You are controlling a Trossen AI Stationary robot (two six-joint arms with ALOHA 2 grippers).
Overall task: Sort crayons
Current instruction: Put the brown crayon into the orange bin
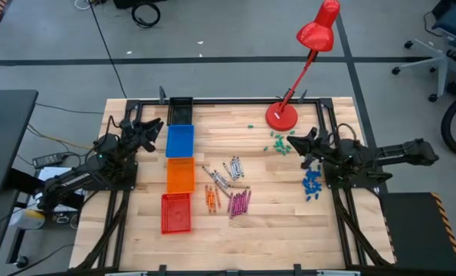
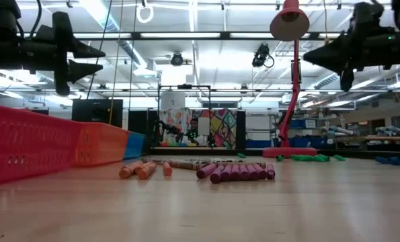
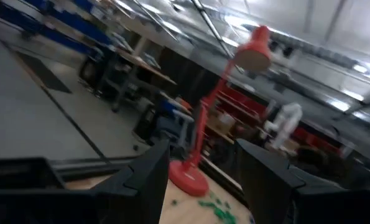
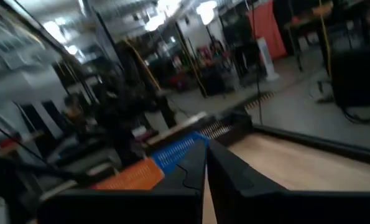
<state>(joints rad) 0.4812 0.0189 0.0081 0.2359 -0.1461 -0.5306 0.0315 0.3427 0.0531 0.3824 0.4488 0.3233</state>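
I see the crayons (image 1: pixel 229 189) loose at frame centre of the high view, mostly pointing up-down, bare bench (image 1: pixel 281 222) below and right of them. My left gripper (image 1: pixel 152 127) hovers upper left, fingers spread; my right gripper (image 1: pixel 295 142) hangs right of centre, fingers clenched on nothing.

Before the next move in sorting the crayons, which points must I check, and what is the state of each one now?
1. Left gripper open and holding nothing, raised above the table: ok.
2. Right gripper shut and holding nothing: not ok for a pick; it must open first.
3. Crayons on the wood in colour groups, grey, orange, magenta: ok.
4. Blue bin, orange bin and red bin stand in a row beside the crayons: ok.
5. Red lamp stands close to the right gripper: not ok.
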